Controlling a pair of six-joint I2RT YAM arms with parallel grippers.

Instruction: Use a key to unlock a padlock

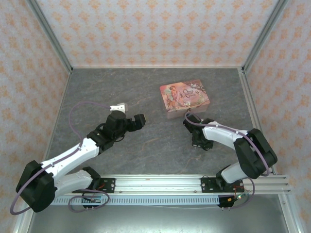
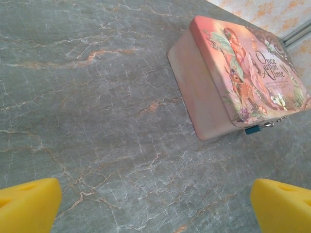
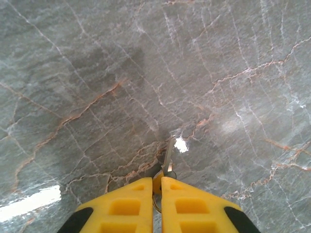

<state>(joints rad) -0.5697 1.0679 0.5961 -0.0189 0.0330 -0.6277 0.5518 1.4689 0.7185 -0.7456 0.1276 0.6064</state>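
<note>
Table (image 1: 97, 87): grey veined stone, walled on three sides, arms mounted at the near edge.

Pink tin (image 1: 184, 98): lies flat with its lid closed, toward the far edge and right of centre. Nothing is touching it.

Left claw (image 2: 154, 206): spread wide, yellow pads at either side of the wrist view with nothing between them. It sits left of centre, well apart from the tin and facing it.

Right claw (image 3: 156, 187): pinched narrow on the key, just near of the tin on its near-edge side.

Padlock (image 2: 257, 127): tiny, with a blue-green body and a glint of metal. It juts out under the lid rim on the side of the tin that appears to face the near edge. The keyhole can't be made out.

Key (image 3: 168, 158): a slim metal blade pointing out beyond the pads, with its tip at or on the table. A ring sits between the pad tips.

Risks, as judged:
- The grip is only on the head end of the key, so contact with the table or a missed keyhole could twist the blade in the pads.
- The padlock looks free to swing, so a nudge could turn the keyhole away.
- The tin is unheld, so pushing the key in could slide it toward the far edge.
- With the keyhole's facing unknown, the approach angle is a guess.
</note>
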